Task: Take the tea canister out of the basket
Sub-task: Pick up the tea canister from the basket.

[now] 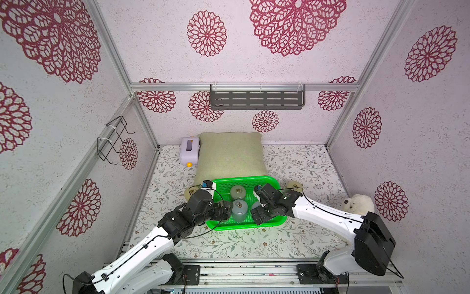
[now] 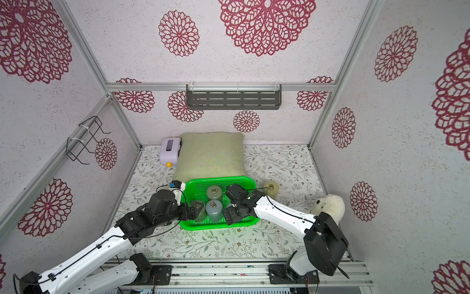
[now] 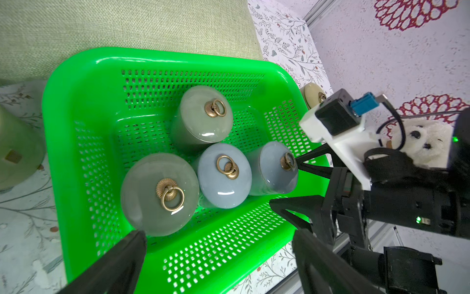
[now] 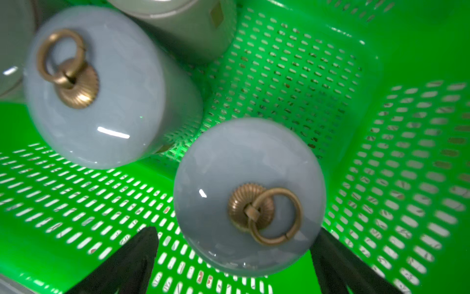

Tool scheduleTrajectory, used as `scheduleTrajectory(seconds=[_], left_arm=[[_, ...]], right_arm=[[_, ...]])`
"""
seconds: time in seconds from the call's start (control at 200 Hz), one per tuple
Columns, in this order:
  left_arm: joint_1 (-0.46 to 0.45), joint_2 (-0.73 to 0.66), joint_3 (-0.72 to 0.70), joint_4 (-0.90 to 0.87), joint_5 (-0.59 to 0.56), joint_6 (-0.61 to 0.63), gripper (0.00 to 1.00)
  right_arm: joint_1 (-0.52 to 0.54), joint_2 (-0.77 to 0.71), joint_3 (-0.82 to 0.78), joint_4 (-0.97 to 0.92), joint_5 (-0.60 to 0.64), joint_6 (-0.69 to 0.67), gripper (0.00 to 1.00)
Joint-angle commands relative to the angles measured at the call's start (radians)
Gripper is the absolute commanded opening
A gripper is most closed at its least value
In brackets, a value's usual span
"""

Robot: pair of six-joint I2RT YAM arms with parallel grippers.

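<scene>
Four lidded ceramic canisters with brass ring knobs stood clustered inside the bright green perforated plastic basket (image 1: 244,179), whose far rim overlapped the near edge of a sage-green fabric pillow (image 1: 230,152). The right gripper (image 4: 235,233) reached over the basket's right wall, its jaws spread wide and released to either side of the blue-grey glazed tea canister (image 4: 249,178), which stood in the basket near the right and front walls. A second blue-grey canister (image 3: 223,175) stood close beside it, leaving bare mesh floor toward the far right corner. The left gripper (image 3: 218,233) hung over the front left part of the basket, its jaws also apart and holding nothing, with a grey-green canister (image 3: 159,193) just ahead of one finger. Another grey-green canister (image 3: 203,114) stood behind. Outside the rim, a cream canister (image 1: 295,187) stood on the floral tabletop (image 1: 254,241) to the right.
</scene>
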Motion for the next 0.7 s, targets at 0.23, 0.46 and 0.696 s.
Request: scheduleTrajectory(seconds=[0.23, 0.46, 0.696], left_arm=[[-0.016, -0.018, -0.022, 0.025, 0.019, -0.004, 0.97], [-0.016, -0.028, -0.026, 0.021, 0.017, -0.005, 0.97], [-0.017, -0.038, -0.031, 0.024, 0.01, -0.004, 0.98]], right_arm=[[0.007, 0.082, 0.038, 0.025, 0.047, 0.026, 0.99], [0.007, 0.138, 0.058, 0.04, 0.085, 0.016, 0.99], [0.006, 0.179, 0.062, 0.065, 0.081, 0.012, 0.99]])
